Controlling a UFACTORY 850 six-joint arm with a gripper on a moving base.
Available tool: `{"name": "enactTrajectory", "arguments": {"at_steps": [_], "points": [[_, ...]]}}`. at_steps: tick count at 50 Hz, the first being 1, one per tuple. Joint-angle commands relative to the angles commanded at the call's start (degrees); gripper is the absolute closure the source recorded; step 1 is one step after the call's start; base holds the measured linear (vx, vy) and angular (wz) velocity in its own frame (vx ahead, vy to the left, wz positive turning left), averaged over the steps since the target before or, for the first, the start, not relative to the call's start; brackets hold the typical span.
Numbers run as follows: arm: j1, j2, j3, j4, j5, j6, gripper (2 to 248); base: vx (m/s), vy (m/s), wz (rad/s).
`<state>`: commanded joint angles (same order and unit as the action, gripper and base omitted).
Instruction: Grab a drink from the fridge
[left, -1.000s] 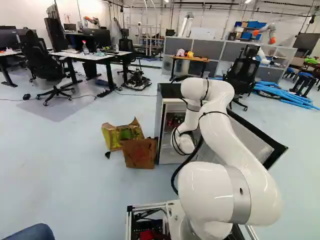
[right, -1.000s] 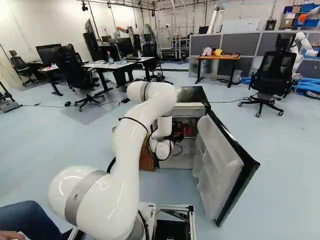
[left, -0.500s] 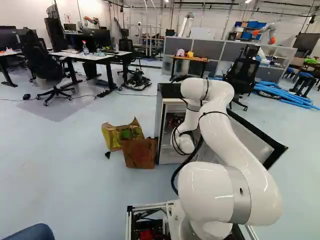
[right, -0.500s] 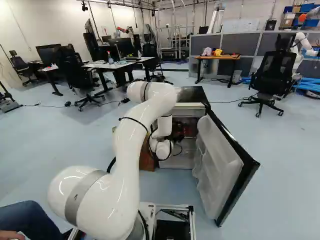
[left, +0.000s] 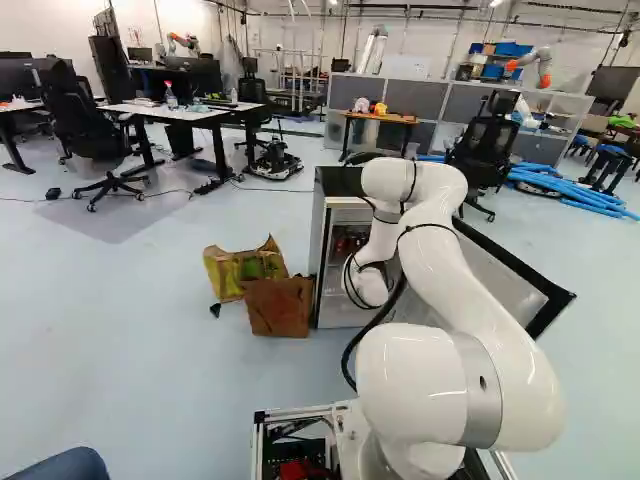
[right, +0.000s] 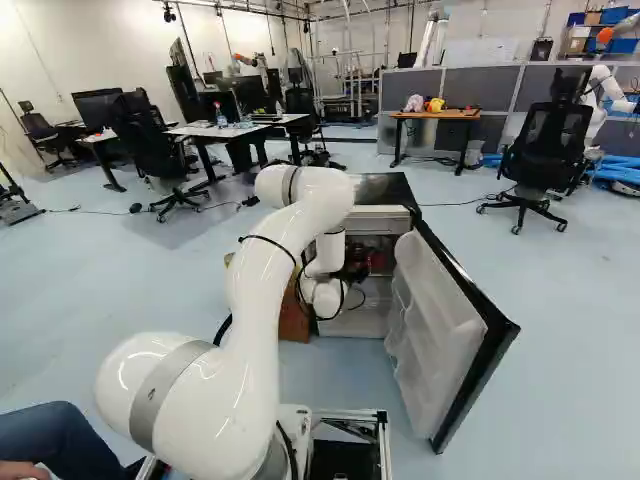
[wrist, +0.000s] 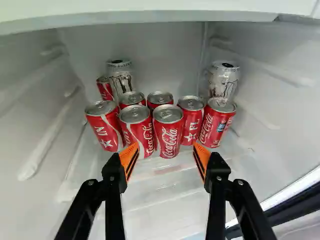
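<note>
8 red cans (wrist: 168, 132) and 2 white cans (wrist: 222, 82) stand in the fridge (right: 385, 188) ahead of the pincer (right: 354, 272), its 2 fingers spread apart.

One fridge (right: 383, 187) with one open door (right: 440, 330) held ten cans in view: eight red cans (wrist: 168, 132) and two pale cans (wrist: 223, 80). Of the eight red ones, five showed nearer the front and three farther back; both pale ones were at the back. Beyond the fridge, one wooden-topped table (right: 435, 115) bore one pink object (right: 414, 103) and one yellow object (right: 435, 104). At least four black office chairs (right: 548, 140) stood about the room.
</note>
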<state>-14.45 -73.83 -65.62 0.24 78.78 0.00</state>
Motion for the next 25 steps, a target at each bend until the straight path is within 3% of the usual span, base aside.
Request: {"name": "enactTrajectory", "arguments": {"at_steps": [25], "points": [[-0.3,-0.9,-1.8,0.0,0.0,0.0,86,0.000,0.000,0.000]]}}
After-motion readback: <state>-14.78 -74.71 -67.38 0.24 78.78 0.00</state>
